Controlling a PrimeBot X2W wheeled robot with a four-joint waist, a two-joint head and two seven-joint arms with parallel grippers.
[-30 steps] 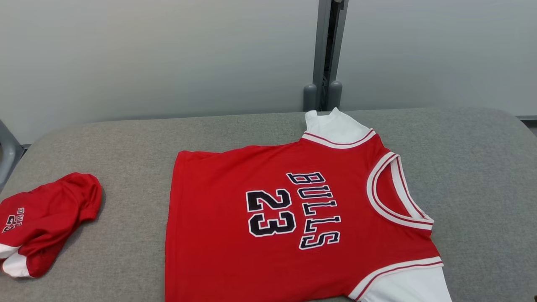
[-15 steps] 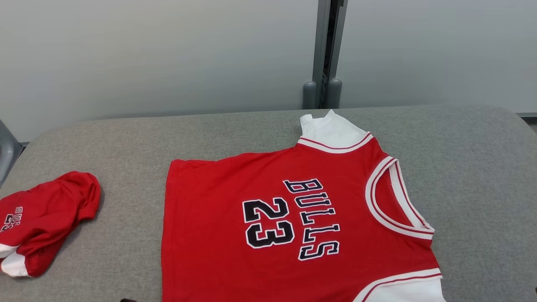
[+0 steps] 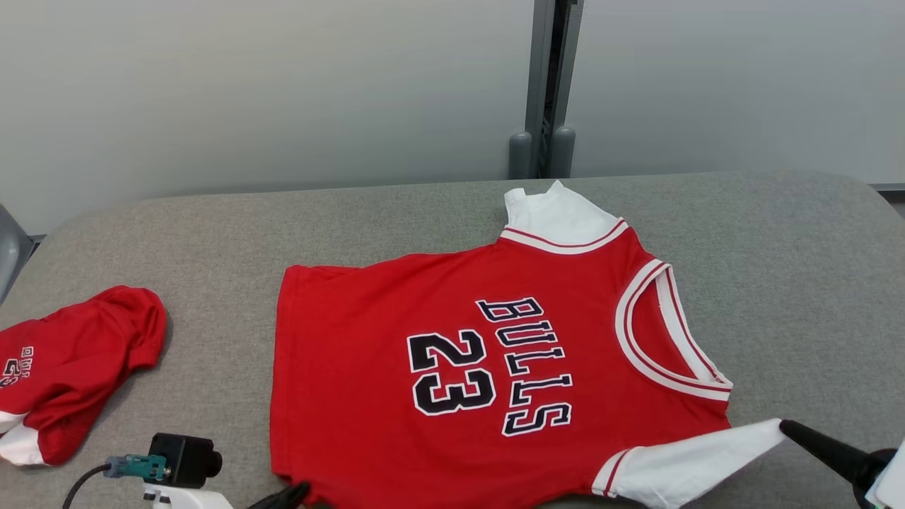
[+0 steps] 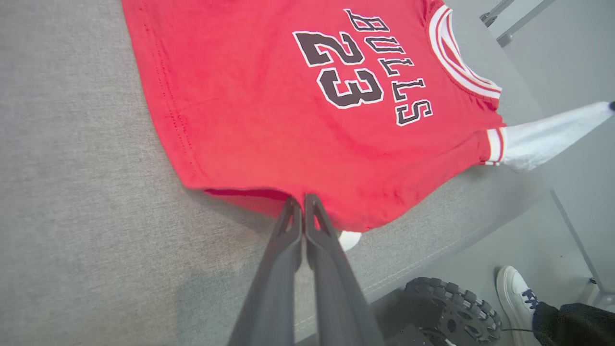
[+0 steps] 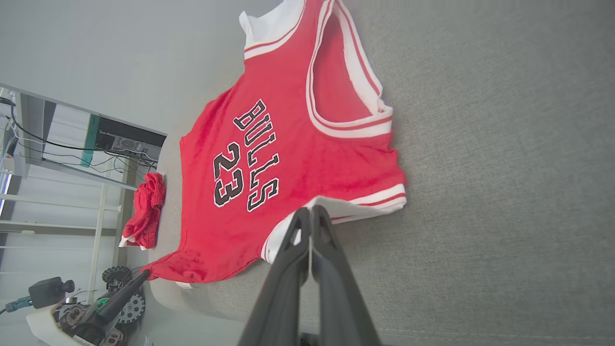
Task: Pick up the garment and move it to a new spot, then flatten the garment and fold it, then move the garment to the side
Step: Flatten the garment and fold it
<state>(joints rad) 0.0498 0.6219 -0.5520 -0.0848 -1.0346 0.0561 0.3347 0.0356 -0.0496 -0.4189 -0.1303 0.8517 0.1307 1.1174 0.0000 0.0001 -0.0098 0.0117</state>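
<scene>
The one red jersey (image 3: 452, 367) lies face up across the middle of the grey table (image 3: 212, 240), neck opening toward the table's right end and hem toward its left, with "BULLS" and "23" readable sideways. It has two white sleeves. The far sleeve (image 3: 555, 215) lies flat toward the table's back edge, and the near sleeve (image 3: 700, 459) is stretched out toward the table's front right. I have two grippers on it, both closed. My left gripper (image 4: 302, 204) has its fingers pressed together on the hem at the corner nearest the table's front edge. My right gripper (image 5: 311, 211) is pinched on the end of the near sleeve, holding it well above the table's surface. A second, smaller red garment (image 3: 71, 367), one bundle with white trim and its own small "23", sits crumpled at the table's left end, well apart from the jersey. From my head I see the whole layout and one grey post (image 3: 544, 85) rising behind the table's back edge against a pale wall. My left wrist view adds what lies below the table's front edge: one knobbly black wheel (image 4: 447, 312) and one white shoe (image 4: 516, 293) of a person on the floor. My right wrist view adds shelving with cables (image 5: 72, 149) beyond the table's left end.
</scene>
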